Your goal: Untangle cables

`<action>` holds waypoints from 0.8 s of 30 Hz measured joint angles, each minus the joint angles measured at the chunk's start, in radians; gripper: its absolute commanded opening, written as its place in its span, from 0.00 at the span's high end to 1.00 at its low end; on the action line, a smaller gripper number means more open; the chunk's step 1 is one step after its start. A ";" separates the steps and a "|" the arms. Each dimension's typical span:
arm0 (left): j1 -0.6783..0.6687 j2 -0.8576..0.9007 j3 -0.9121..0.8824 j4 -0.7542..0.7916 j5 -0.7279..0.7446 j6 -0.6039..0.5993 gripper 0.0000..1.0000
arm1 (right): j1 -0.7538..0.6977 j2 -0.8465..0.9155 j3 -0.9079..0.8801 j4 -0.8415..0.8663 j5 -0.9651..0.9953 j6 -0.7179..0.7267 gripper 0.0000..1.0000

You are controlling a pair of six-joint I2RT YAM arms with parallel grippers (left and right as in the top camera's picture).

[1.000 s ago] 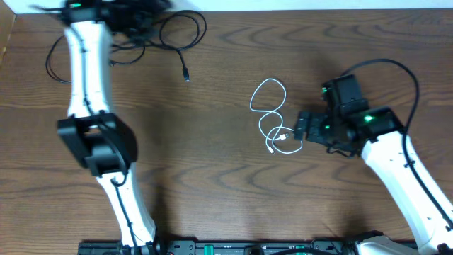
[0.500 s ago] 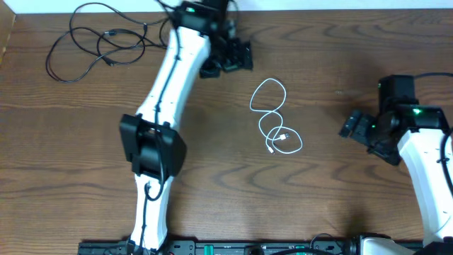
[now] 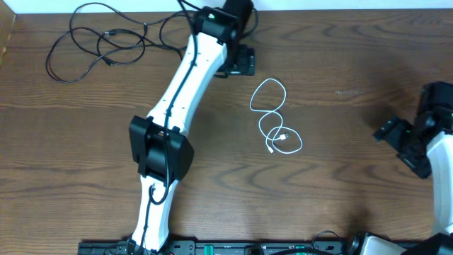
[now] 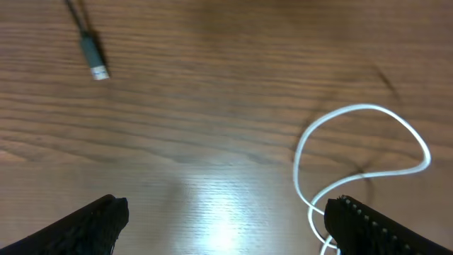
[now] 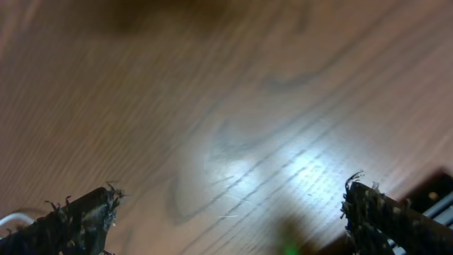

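Black fingers of the left tool stand wide apart and hold nothing. This tool hangs over the far middle of the wooden bench. One black plug end lies beside it, on its far-left side in the wrist view. The white cable lies in loose loops at the bench centre, just near and right of the left tool, apart from it. The two black cables lie tangled together at the far left. The right tool, jaws also spread wide and empty, hangs at the right edge, well apart from every cable.
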 measured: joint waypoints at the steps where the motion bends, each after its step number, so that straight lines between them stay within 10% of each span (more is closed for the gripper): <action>1: 0.010 0.000 0.000 0.000 0.001 -0.002 0.06 | -0.020 0.000 0.000 0.000 0.003 0.000 0.01; 24: 0.023 0.000 -0.107 0.029 0.139 0.085 0.06 | -0.053 0.000 0.000 -0.002 -0.325 0.000 0.01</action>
